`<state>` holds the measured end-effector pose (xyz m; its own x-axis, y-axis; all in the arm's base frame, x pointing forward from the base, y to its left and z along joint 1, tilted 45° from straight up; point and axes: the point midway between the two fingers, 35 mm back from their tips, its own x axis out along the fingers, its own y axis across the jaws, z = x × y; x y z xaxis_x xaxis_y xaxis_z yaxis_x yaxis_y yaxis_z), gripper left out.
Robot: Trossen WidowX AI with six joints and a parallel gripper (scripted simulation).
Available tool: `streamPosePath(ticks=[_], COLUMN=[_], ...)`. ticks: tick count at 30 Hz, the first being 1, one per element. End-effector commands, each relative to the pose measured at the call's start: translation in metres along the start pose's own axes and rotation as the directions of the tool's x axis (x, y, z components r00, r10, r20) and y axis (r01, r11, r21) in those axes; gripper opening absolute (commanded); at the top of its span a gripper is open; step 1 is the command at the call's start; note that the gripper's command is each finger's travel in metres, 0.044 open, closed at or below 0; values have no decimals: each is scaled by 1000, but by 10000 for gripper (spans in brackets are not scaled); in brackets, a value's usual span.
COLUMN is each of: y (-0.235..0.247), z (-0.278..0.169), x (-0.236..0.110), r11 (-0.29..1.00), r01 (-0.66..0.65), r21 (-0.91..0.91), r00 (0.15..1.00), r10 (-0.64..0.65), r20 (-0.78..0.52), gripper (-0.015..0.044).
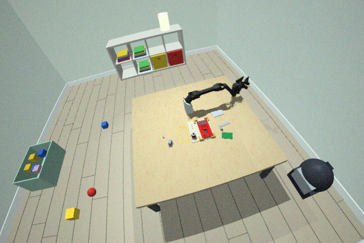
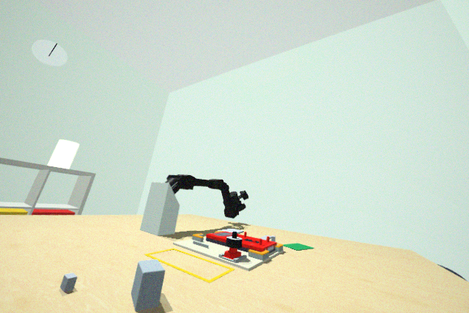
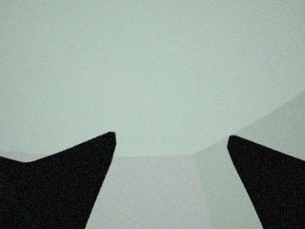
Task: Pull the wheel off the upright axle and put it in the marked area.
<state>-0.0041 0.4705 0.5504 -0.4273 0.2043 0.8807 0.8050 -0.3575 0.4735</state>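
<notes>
Gripper (image 1: 245, 82), jaws spread wide w/ nothing between them, hangs high near the table's far edge, pointed at the wall and well apart from the work. The black wheel (image 2: 233, 241) sits on its upright axle on a red stand, just beside the yellow marked area (image 2: 189, 264). Best approach, likely: swing back over the wheel, descend centred, grip its rim, pull straight up along the axle w/o tilting.

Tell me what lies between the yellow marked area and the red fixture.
In the top view, the white base plate carrying the black wheel on its upright axle lies between the yellow marked area and the red fixture.
</notes>
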Motion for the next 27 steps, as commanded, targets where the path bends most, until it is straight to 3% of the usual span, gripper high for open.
streamPosePath(ticks=[1, 4, 16, 27], y=[1, 9, 95, 189], z=[1, 10, 83, 124], x=[0, -5, -67, -158], r11=[1000, 999, 866, 600], r01=[0, 9, 212, 546], r21=[-3, -54, -454, -584], r00=[1000, 999, 917, 709], r10=[0, -7, -16, 40], r20=[3, 41, 399, 704], gripper=[374, 300, 300, 300])
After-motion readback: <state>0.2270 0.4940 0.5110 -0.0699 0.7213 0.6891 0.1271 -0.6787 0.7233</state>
